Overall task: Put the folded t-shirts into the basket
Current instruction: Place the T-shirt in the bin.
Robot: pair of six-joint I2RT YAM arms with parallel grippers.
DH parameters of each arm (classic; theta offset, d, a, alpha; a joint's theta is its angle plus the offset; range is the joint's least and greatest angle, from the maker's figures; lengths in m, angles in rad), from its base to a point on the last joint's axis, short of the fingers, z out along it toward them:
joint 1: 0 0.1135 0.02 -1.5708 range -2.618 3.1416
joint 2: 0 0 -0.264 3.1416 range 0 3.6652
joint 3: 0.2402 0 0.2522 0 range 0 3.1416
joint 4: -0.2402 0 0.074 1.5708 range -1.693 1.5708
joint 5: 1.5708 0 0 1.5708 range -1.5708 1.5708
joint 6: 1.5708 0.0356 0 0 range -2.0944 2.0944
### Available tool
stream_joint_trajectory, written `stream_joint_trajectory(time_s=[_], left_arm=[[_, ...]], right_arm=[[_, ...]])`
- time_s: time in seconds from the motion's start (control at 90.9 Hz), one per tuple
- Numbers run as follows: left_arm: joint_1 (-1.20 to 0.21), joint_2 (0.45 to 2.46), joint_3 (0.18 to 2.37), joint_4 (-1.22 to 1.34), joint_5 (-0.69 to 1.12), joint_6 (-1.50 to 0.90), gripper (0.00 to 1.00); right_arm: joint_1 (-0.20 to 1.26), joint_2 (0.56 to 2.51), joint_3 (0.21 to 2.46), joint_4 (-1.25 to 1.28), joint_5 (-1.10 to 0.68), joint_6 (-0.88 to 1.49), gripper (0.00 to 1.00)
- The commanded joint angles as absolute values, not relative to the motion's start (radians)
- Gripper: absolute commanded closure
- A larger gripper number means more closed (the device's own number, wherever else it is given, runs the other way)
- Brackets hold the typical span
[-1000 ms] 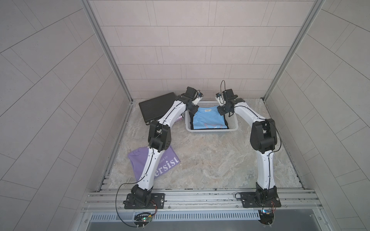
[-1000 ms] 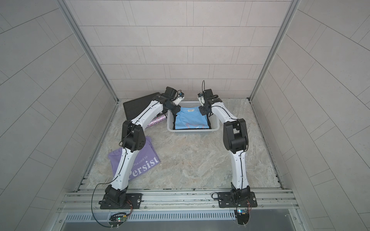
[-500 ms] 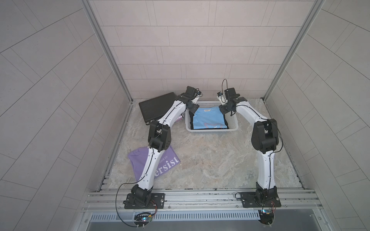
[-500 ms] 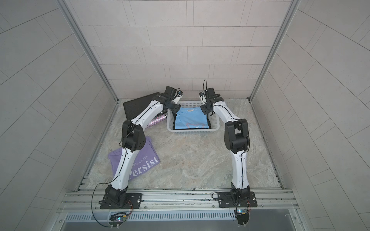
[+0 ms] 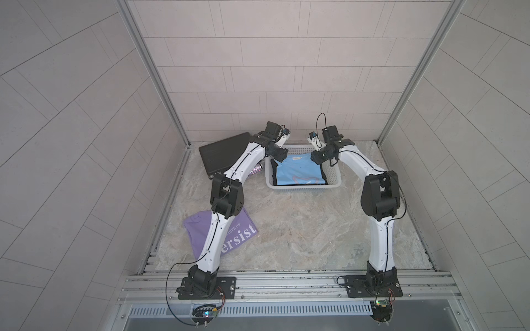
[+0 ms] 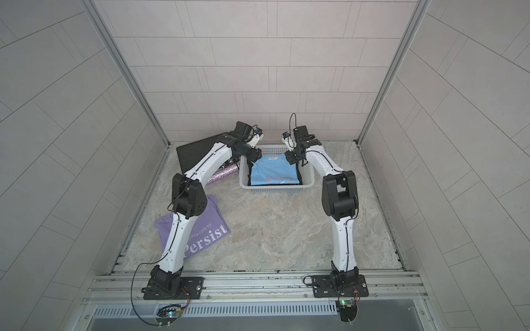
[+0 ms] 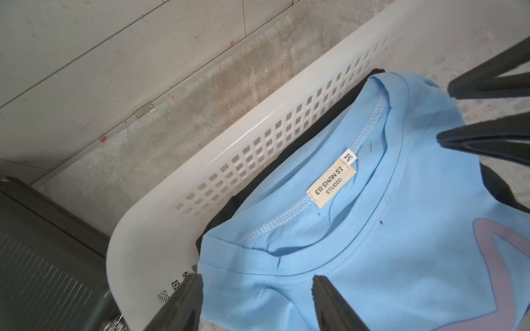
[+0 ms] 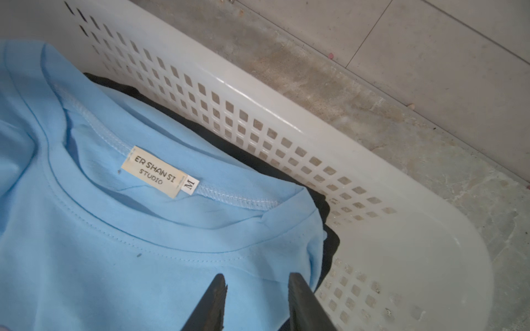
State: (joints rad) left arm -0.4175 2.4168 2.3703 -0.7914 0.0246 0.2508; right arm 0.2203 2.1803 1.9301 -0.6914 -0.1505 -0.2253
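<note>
The white basket point(image 5: 304, 187) point(image 6: 275, 186) stands at the back of the floor. In it a light blue t-shirt point(image 5: 298, 172) point(image 6: 274, 172) point(image 7: 387, 229) point(image 8: 114, 243) lies flat on a black t-shirt point(image 7: 309, 140) point(image 8: 252, 160). My left gripper point(image 5: 282, 156) point(image 7: 257, 277) hangs open over the blue shirt's shoulder at the basket's back left corner. At the back right corner my right gripper point(image 5: 317, 159) point(image 8: 258, 275) is open just above the other shoulder, nothing pinched. A lilac "Persist" t-shirt point(image 5: 241, 232) point(image 6: 212, 226) lies front left, partly under my left arm.
A black ribbed briefcase point(image 5: 223, 154) point(image 7: 43, 258) lies left of the basket, with a glittery cylinder point(image 5: 256, 169) point(image 6: 220, 177) between them. The tiled back wall rises close behind the basket. An aluminium rail point(image 5: 286, 282) carries both arm bases at the front.
My left jaws have spread apart off the light blue shirt, which has settled flat in the basket. The right gripper has shifted slightly toward the back corner.
</note>
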Motion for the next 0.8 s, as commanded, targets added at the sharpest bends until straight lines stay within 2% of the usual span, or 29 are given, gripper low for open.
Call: stream_joint_trajectory(time_s=[0.0,0.198,0.385,0.649,0.792], left_arm=[[-0.421,2.459,2.373,-0.824,0.038,0.245,0.38],[-0.421,2.527,2.41,-0.84,-0.034,0.27,0.37],[-0.421,2.545,2.466,-0.886,-0.067,0.276,0.33],[-0.422,2.402,2.465,-0.906,0.018,0.263,0.28],[-0.421,2.295,2.391,-0.911,0.051,0.267,0.24]], right_arm=[[0.215,2.221,1.954,-0.714,-0.128,-0.216,0.6],[0.215,2.273,1.996,-0.771,-0.13,-0.226,0.59],[0.212,2.258,2.031,-0.814,-0.134,-0.238,0.58],[0.213,2.091,2.008,-0.844,-0.253,-0.238,0.56],[0.226,1.99,1.929,-0.84,-0.31,-0.251,0.54]])
